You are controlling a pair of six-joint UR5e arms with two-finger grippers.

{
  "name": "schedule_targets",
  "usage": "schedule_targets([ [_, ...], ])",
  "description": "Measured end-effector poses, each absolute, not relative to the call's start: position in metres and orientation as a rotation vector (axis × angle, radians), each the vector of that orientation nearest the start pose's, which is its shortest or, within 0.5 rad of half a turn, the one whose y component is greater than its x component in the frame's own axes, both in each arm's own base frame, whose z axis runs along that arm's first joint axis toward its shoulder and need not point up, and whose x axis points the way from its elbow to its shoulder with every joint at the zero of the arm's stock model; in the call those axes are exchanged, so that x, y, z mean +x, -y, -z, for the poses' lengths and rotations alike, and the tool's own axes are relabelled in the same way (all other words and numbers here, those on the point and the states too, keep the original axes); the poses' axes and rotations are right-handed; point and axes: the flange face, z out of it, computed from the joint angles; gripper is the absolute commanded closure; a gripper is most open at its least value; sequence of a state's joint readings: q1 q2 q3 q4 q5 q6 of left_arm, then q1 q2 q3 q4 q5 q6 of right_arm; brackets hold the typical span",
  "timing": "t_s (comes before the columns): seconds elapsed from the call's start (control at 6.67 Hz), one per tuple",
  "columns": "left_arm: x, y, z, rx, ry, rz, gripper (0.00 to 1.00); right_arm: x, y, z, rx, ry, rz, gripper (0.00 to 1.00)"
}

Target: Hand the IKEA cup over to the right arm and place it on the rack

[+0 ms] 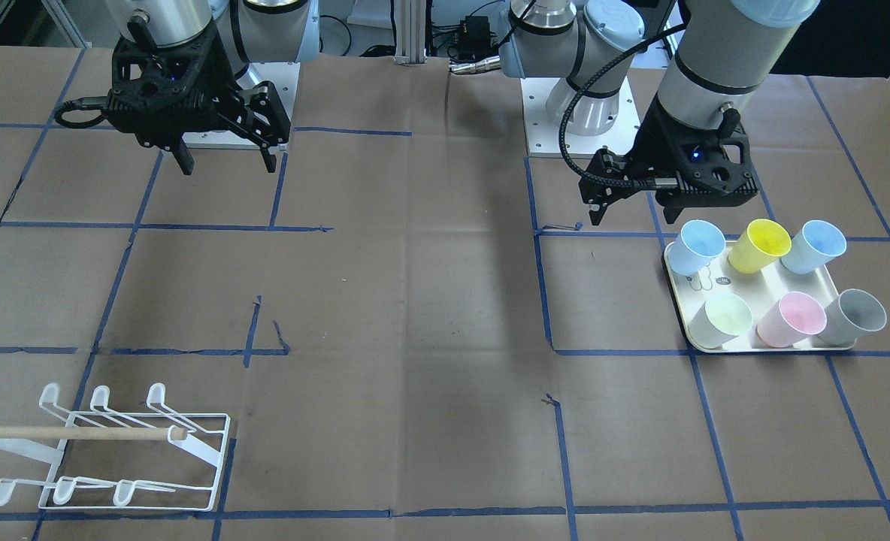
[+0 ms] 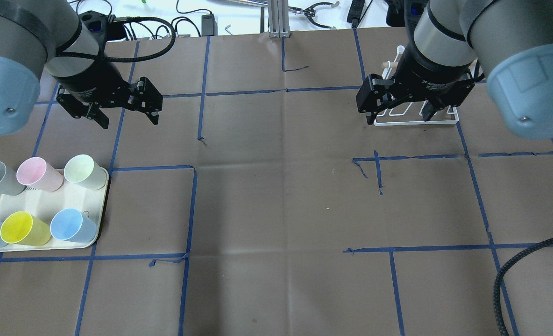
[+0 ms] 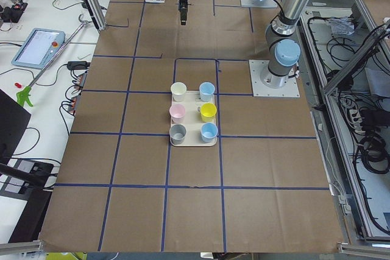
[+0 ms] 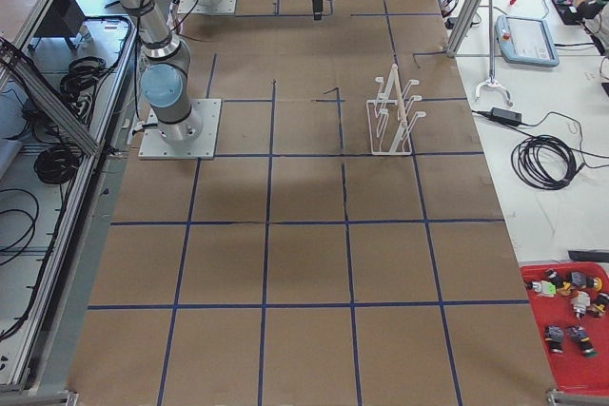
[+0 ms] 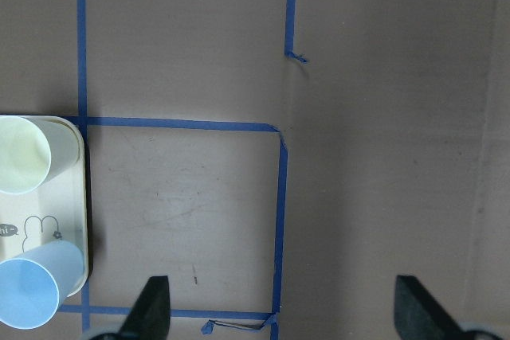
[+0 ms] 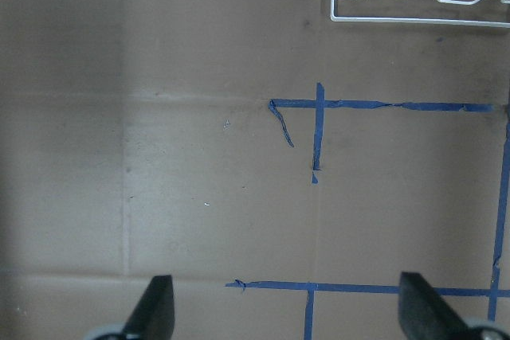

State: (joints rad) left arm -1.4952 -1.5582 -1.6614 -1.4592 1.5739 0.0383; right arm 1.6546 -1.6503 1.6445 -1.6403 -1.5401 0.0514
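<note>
Overhead exterior: the black two-finger left hand (image 2: 130, 122) is spread wide, empty; the pale-green plastic cup (image 2: 82, 170) is best pinched squarely.

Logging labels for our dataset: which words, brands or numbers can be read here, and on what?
"ni -": cut-off grey oval label on the cream tray, beside its animal drawing.
White lettering on the right end effector's wrist: too blurred to read.
Cups and rack: no text seen.

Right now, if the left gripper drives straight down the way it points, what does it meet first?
The left gripper would probably meet bare table paper, just beside the tray.
</note>
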Motion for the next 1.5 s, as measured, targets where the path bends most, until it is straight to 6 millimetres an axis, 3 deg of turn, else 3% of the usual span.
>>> schedule_targets([
  [0.15,-0.065,0.502,-0.460,-0.035,-3.133,0.047,0.00,0.175,0.453,-0.496,-0.052,-3.103,0.113,0.00],
  [0.6,0.058,0.504,-0.453,0.025,-3.131,0.015,0.00,0.176,0.455,-0.492,-0.053,-3.103,0.101,0.00],
  [0.75,0.083,0.507,-0.442,0.024,-3.137,-0.003,0.00,0.175,0.455,-0.490,-0.056,-3.105,0.094,0.00],
  [1.05,0.103,0.521,-0.406,0.006,-3.142,-0.007,0.00,0.174,0.454,-0.488,-0.067,-3.116,0.076,0.00],
  [1.5,0.111,0.536,-0.323,-0.006,-3.138,0.021,0.00,0.175,0.452,-0.490,-0.069,-3.119,0.066,0.00],
])
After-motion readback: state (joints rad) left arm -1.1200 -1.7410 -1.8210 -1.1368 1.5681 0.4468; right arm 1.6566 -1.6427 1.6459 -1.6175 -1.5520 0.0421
